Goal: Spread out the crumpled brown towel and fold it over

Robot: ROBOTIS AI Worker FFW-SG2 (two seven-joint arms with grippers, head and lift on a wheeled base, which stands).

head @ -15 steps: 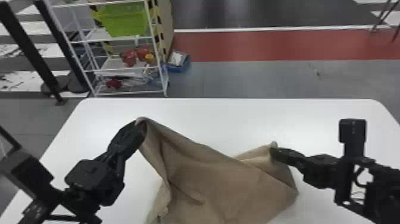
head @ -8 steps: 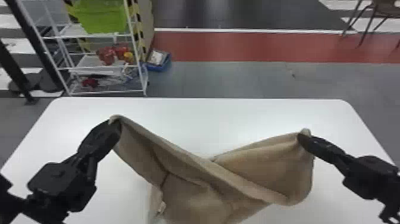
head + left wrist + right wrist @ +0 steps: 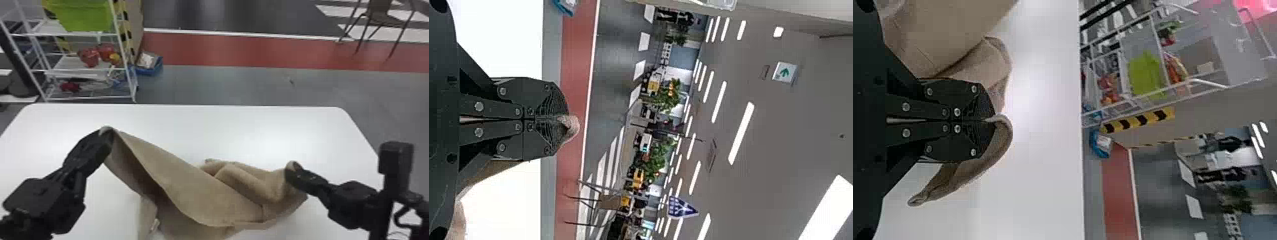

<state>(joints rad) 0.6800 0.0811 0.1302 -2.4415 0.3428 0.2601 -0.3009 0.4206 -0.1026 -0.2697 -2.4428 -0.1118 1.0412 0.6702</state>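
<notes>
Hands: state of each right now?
Left hand: closed on one end of the brown towel, held up.
Right hand: closed, pinching another part of the towel.

A white shelf (image 3: 122,68) holds a green bin (image 3: 83,16); a red stripe (image 3: 242,51) crosses the grey floor (image 3: 223,84) (a chair (image 3: 380,14) stands beyond); ceiling lights (image 3: 741,132) glow.

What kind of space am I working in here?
Probably a workshop or lab hall: a white wire shelf with bins, black-and-yellow hazard tape, and a painted red floor strip.
</notes>
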